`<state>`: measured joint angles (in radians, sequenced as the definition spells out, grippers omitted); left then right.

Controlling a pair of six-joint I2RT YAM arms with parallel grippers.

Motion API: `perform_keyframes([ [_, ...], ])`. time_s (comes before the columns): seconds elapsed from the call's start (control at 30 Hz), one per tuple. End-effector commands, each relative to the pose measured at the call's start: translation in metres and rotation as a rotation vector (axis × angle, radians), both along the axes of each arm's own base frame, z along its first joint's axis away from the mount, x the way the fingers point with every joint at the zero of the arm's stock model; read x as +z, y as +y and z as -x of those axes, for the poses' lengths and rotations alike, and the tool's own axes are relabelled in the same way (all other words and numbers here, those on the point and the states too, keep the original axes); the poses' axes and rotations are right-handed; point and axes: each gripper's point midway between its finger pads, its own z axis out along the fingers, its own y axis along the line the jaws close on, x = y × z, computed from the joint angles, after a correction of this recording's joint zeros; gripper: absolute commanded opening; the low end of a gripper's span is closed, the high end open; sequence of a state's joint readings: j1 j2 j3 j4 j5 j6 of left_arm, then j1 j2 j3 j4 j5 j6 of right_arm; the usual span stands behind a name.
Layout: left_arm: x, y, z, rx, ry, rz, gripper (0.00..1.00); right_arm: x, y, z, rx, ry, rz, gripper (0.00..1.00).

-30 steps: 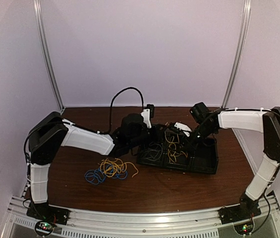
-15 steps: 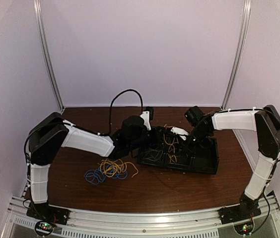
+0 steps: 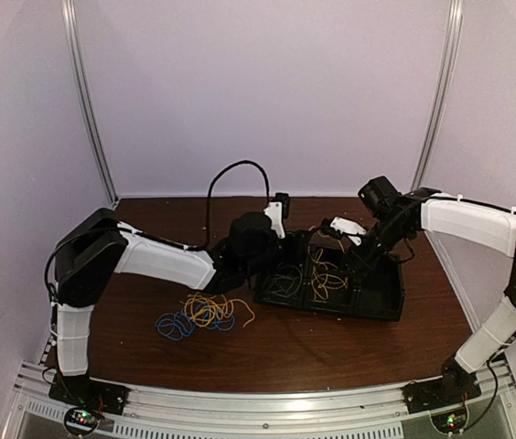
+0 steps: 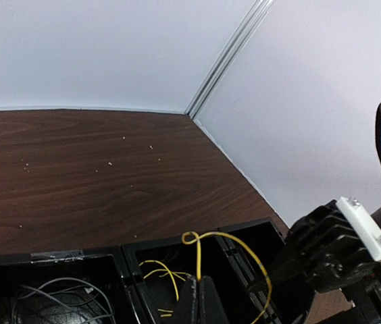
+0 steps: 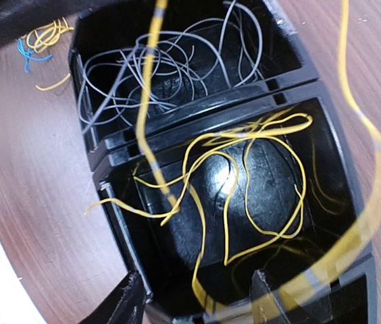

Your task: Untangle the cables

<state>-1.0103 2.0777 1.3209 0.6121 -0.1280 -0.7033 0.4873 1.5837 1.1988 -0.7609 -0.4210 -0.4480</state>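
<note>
Left wrist view: we see the left claw (image 4: 198,300) pinching a yellow cable (image 4: 225,235) above the tray (image 4: 15,259). The right claw (image 5: 197,297) is spread over loose yellow cables (image 5: 265,128) in it.

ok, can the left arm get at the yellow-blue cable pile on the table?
Probably yes: the pile lies uncovered on the table beside its forearm. But the left tool looks shut on a yellow cable over the tray, so it must let go first.
</note>
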Motion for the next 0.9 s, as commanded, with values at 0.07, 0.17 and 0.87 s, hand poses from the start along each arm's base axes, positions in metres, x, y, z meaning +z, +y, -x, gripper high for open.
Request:
perform_keyframes([
  [0.07, 0.021, -0.025, 0.000, 0.011, -0.097, -0.004, 0.00, 0.027, -0.019, 0.007, -0.045, -0.043, 0.024, 0.61],
  [0.17, 0.017, -0.027, -0.002, 0.036, -0.095, -0.026, 0.00, 0.028, -0.026, 0.007, -0.065, -0.044, 0.024, 0.63],
  [0.87, -0.034, -0.059, 0.011, 0.064, -0.149, -0.303, 0.00, 0.021, -0.049, -0.013, -0.170, -0.077, -0.050, 0.63],
])
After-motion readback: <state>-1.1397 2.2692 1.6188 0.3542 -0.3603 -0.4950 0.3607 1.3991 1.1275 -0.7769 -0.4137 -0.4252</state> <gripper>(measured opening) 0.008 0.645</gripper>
